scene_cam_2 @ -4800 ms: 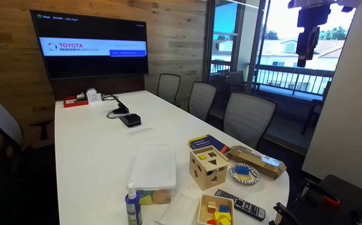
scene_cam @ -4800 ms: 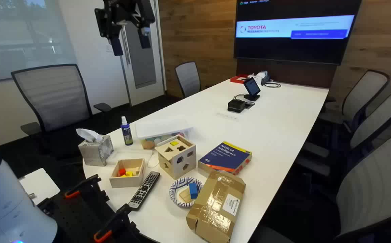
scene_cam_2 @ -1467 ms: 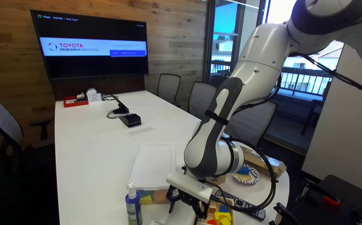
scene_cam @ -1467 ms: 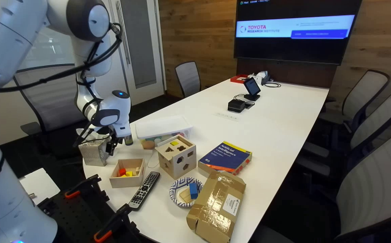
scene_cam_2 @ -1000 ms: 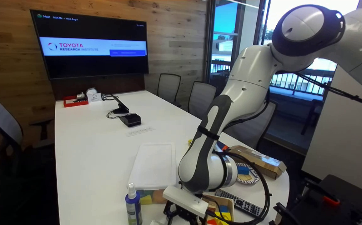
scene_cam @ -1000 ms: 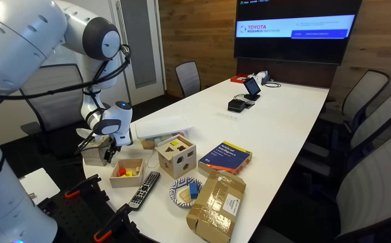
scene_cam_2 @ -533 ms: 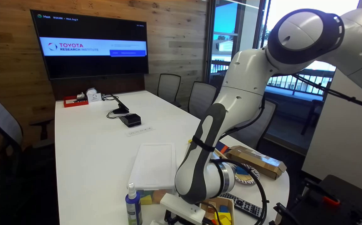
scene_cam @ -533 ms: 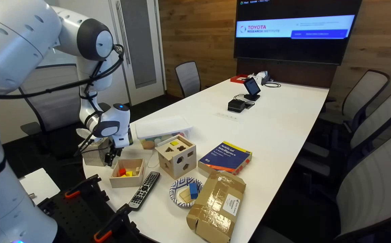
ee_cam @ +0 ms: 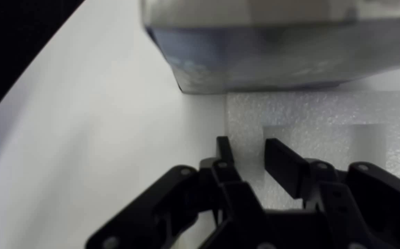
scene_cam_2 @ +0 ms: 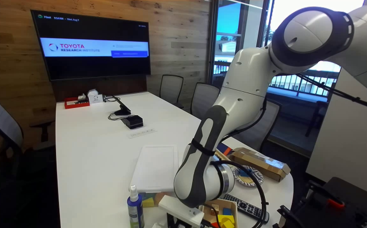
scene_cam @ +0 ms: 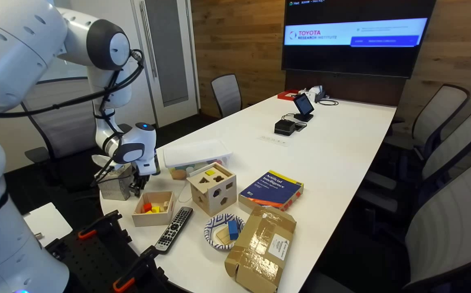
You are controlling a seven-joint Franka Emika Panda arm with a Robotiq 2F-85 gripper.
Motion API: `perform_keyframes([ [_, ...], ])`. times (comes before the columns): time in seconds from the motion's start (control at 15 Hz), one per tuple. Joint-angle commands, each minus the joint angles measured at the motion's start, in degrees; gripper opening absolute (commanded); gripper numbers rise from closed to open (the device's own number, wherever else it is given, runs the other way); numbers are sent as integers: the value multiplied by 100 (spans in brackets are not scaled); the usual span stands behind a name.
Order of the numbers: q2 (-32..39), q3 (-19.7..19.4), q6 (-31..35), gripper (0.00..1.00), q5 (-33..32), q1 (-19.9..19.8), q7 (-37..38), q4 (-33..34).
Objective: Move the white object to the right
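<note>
The white object, a flat foam-like piece with a sunken middle, lies on the table against the foot of the tissue box. In the wrist view my gripper straddles its side wall, one finger outside the edge and the other in the recess. The wall fills the gap between the fingers, which look closed on it. An exterior view shows the gripper low between the tissue box and the small wooden tray, with part of the white object showing behind. At the bottom of an exterior view the gripper is partly cut off.
The small wooden tray of coloured blocks stands close to the gripper. Around it are a spray bottle, a lidded plastic container, a wooden shape cube and a remote. The table edge runs nearby.
The arm has come down from high above the table to beside the tissue box. Over the last second it shifts only slightly, while the fingers draw together around the white object's wall.
</note>
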Motion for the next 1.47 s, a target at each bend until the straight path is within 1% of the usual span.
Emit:
perform_keyframes([
  [0.0,-126,-139,-227,1,-38,93,32,28],
  [0.07,-177,-119,-180,1,-60,63,-27,-21],
  [0.13,-277,-176,-243,5,-89,113,-6,-83],
  [0.27,-495,-293,-406,3,-175,187,17,-204],
  [0.4,-755,-393,-544,4,-287,258,2,-353],
  [0.67,-1275,-593,-772,4,-547,409,7,-591],
  [0.93,-1662,-587,-877,4,-680,385,-19,-793],
  [1.13,-1990,-585,-926,4,-644,431,114,-1049],
  [1.4,-2627,-896,-1047,4,-768,742,561,-1570],
])
